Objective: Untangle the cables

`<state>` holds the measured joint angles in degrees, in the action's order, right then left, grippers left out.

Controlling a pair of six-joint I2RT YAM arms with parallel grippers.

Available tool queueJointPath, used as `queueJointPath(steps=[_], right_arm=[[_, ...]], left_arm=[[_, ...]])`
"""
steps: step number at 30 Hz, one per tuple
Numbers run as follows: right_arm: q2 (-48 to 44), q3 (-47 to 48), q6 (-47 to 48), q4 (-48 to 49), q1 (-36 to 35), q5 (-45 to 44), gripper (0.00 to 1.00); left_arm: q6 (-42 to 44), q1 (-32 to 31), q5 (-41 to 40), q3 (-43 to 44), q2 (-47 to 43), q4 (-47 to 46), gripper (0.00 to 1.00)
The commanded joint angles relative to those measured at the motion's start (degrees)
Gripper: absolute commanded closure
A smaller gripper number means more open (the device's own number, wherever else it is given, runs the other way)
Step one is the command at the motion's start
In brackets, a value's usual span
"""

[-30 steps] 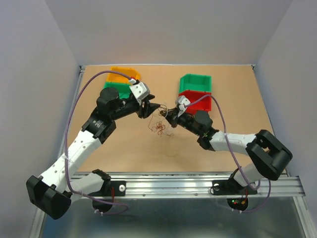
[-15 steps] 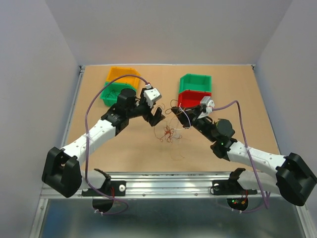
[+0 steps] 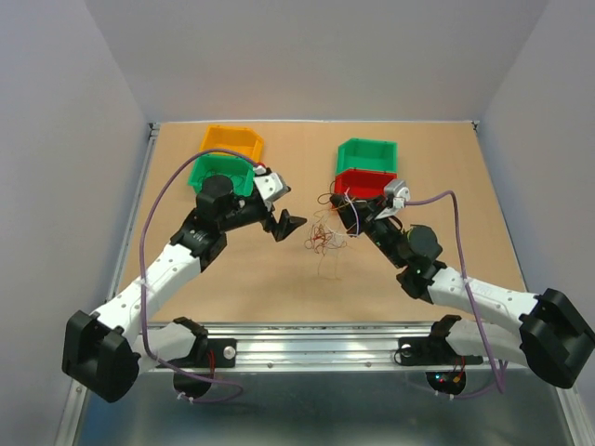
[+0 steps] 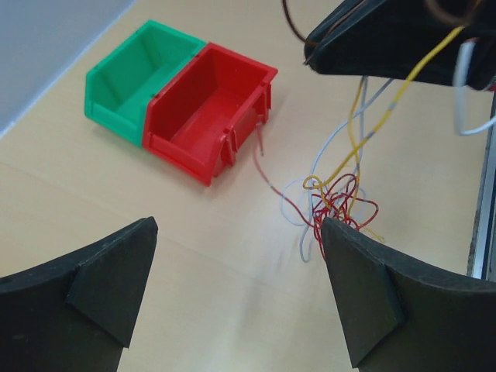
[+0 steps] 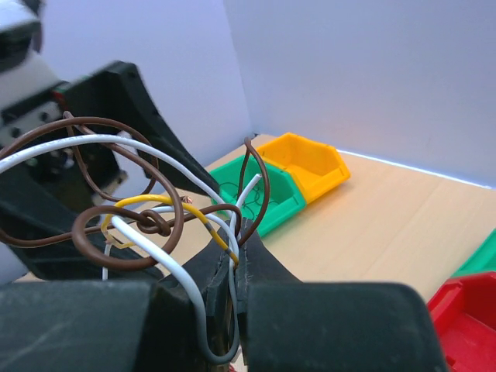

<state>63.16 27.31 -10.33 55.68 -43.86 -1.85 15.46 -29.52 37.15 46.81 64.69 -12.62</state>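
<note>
The cables [image 3: 323,238] are a small wad of thin red, brown, white and yellow wires in the middle of the table. Its upper strands run up into my right gripper [image 3: 348,208], which is shut on them. In the right wrist view the jaws [image 5: 242,242] pinch white, yellow and brown strands [image 5: 147,217] that loop out to the left. My left gripper [image 3: 290,226] stands open just left of the wad, with nothing between its fingers. In the left wrist view [image 4: 240,287] the red tangle [image 4: 339,203] lies beside the right finger [image 4: 372,298], and the right gripper [image 4: 387,39] is above it.
An orange bin [image 3: 232,141] and a green bin [image 3: 221,172] stand at the back left, close behind the left arm. A green bin [image 3: 367,153] and a red bin [image 3: 365,183] stand at the back right, just behind the right gripper. A metal rail [image 3: 353,346] runs along the near edge.
My left gripper has opened wide, let go of the wires and come down a little. The wad has shifted right and now hangs from the right gripper alone.
</note>
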Motion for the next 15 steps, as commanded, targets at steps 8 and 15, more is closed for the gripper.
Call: queueJointPath(steps=[8, 15], right_arm=[[2.2, 1.0, -0.7, 1.7, 0.0, 0.7, 0.99], [4.2, 2.7, -2.1, 1.8, 0.0, 4.1, 0.99]], left_arm=[[-0.2, 0.4, 5.9, -1.0, -2.4, -7.1, 0.01], [-0.9, -1.1, 4.4, 0.9, 2.4, -8.6, 0.03]])
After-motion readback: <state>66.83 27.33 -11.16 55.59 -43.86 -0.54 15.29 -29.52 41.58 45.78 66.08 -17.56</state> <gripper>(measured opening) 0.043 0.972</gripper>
